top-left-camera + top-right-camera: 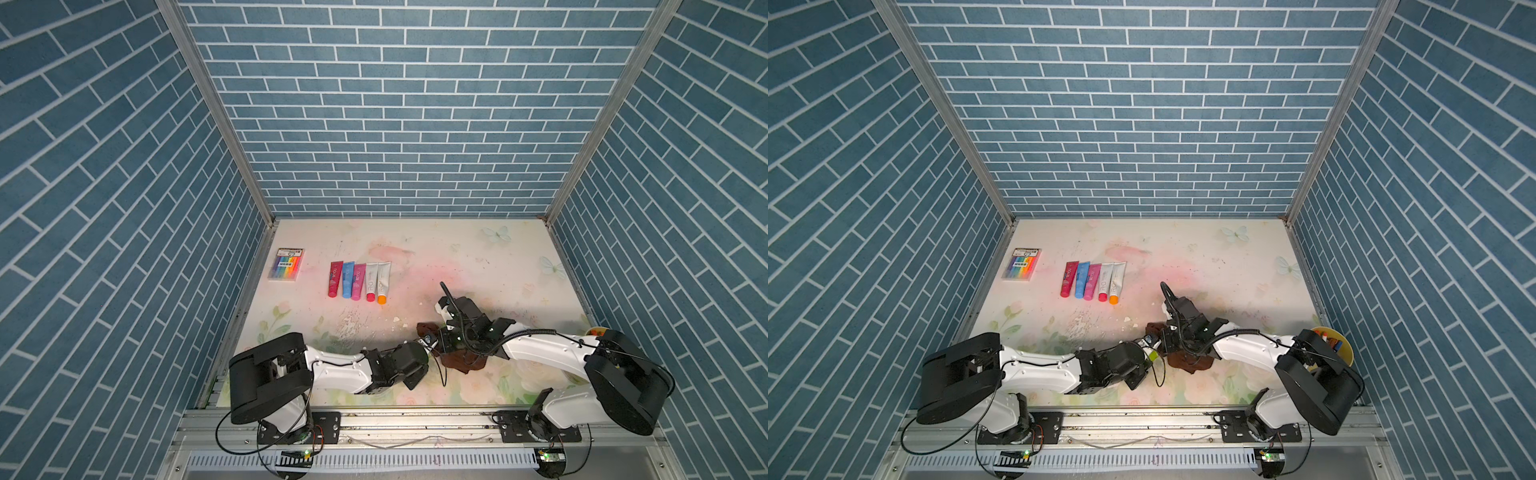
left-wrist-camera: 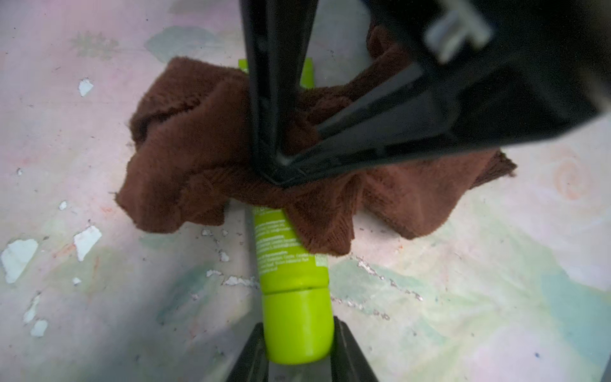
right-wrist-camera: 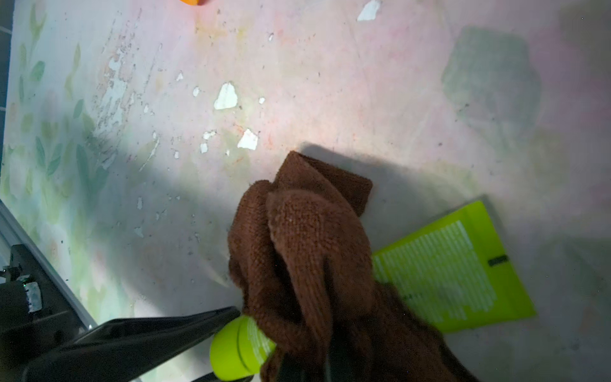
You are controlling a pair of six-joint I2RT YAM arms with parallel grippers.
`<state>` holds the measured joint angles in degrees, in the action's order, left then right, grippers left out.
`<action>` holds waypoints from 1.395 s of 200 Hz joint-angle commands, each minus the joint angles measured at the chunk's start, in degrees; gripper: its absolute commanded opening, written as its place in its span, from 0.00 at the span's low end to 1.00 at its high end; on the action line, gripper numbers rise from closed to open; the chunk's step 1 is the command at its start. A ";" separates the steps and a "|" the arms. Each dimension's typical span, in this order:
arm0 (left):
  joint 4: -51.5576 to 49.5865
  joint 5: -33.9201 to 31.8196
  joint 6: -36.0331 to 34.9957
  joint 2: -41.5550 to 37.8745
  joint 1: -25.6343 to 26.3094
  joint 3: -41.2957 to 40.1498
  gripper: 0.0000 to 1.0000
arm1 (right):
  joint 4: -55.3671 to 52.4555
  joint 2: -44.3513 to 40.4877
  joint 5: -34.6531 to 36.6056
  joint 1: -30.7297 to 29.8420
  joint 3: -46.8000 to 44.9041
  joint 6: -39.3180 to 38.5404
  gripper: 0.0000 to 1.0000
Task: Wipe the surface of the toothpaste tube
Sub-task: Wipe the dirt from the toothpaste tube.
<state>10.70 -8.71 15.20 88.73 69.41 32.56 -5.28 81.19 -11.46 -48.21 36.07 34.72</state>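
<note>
Toothpaste tube (image 2: 291,258), lime green, lies on the flowered table (image 2: 99,297) near its front edge, about midway across. My left gripper (image 2: 299,342) is part-closed, clamped around its cap. My right gripper (image 2: 281,170), pinched tight, holds a brown cloth (image 2: 185,148) draped over the tube's middle. Five more tubes (image 1: 359,280) lie in a row well behind.

Six tubes (image 1: 358,281), one cloth (image 2: 198,148), pack (image 1: 289,264), perhaps bowl (image 1: 1349,351)
</note>
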 commanded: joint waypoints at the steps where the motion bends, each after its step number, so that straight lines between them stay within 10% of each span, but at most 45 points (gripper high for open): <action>1: -3.05 1.94 -1.34 0.57 0.90 0.05 0.00 | -4.70 2.57 5.26 0.84 0.34 0.80 0.00; 105: -4.24 -1.03 0.66 -0.09 0.82 -0.05 0.00 | -11.77 -6.60 19.38 11.12 -5.08 1.04 0.00; 193: -12.82 -10.23 19.76 2.66 -0.11 7.08 0.00 | -27.93 -24.38 22.78 11.51 -3.43 -1.10 0.00; 241: -8.75 0.13 21.96 3.42 1.31 9.92 0.72 | -25.90 -26.32 21.42 12.69 -6.56 -1.75 0.00; 279: -7.16 4.62 22.97 -1.75 1.79 11.04 0.78 | -25.31 -27.11 20.88 12.87 -6.96 -2.12 0.00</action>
<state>1.80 -8.14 36.82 91.31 70.78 42.57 -29.58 55.22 9.21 -35.59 29.80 34.02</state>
